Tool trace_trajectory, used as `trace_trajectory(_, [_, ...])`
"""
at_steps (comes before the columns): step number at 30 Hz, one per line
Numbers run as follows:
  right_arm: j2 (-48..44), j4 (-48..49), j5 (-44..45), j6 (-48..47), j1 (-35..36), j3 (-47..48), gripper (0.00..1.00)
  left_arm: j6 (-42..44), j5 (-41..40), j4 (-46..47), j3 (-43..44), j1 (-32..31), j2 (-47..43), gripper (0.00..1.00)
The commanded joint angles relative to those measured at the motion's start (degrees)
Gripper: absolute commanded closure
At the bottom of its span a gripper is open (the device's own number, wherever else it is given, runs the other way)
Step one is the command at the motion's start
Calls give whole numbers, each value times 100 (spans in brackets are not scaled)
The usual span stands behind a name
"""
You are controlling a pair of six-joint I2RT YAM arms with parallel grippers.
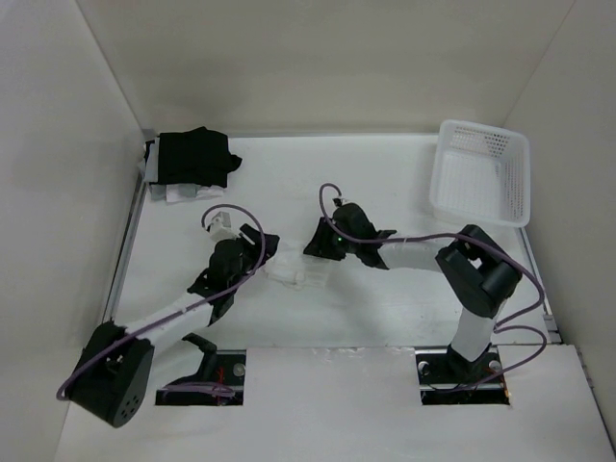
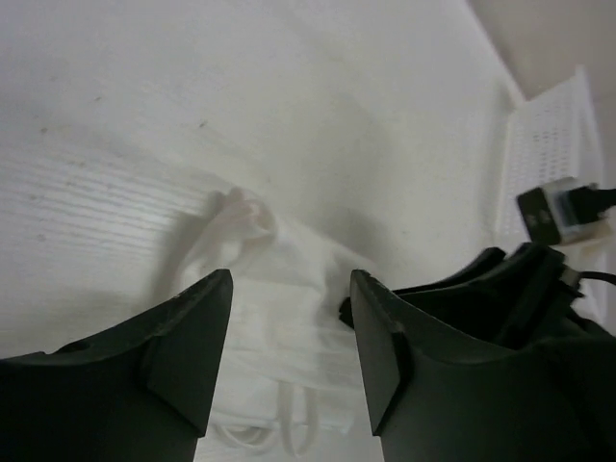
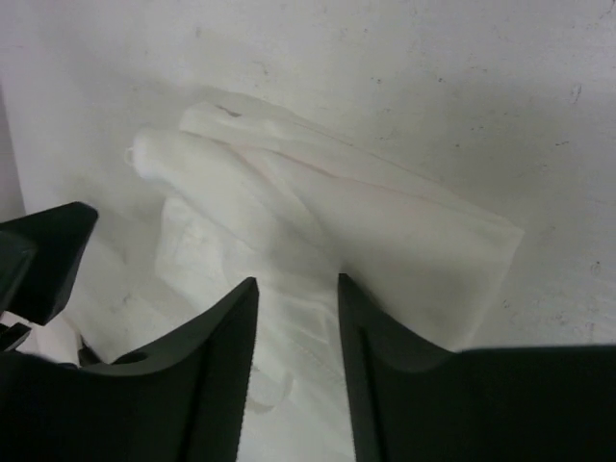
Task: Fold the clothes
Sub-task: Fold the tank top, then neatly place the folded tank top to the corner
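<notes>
One soft white fabric garment (image 1: 294, 274) lay bunched mid-table, just the one. One white plastic lattice basket (image 1: 478, 214) sat at the far right. Over at the far left was one pile of black folded garments (image 1: 195, 157); how many pieces were in it could not be told, nor how many white bits (image 1: 178, 195) poked out at its near edge. Two black-and-white robot arms were in play, the left arm (image 1: 173, 313) and the right arm (image 1: 423, 252). That made two grippers, the left gripper (image 1: 268, 248) and the right gripper (image 1: 313, 248), with two dark fingers (image 2: 183, 337) each. One white table (image 1: 385, 298) lay under it all.
</notes>
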Motion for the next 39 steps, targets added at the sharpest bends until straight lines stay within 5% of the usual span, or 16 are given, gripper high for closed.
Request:
trace_trajectory(1, [-676,227,-115,-103,6,-71,54,268,-181,-251,-26,-111,-737,48])
trace_trajectory(7, [-1862,314,-19,-235,138,-597,35,488,-104,-1369,-35,21,-563,36])
trace_trajectory(16, [-2822,429,148,-323,155,-1547,31,716,1372,-246,0,3,850,33])
trace_trajectory(20, [-2962,446,210,-288,155,-1670,31,690,1444,335,220,-146,1835,46])
trace_trajectory(27, [-3489,429,245,-279,112,-1977,31,462,1532,1583,790,-331,3093,94])
trace_trajectory(33, [-4201,402,386,-253,-152,-2487,31,444,1567,1628,1844,-375,3218,100])
trace_trajectory(39, [-4553,341,325,-270,-626,-2681,30,988,1786,716,3636,283,3015,100])
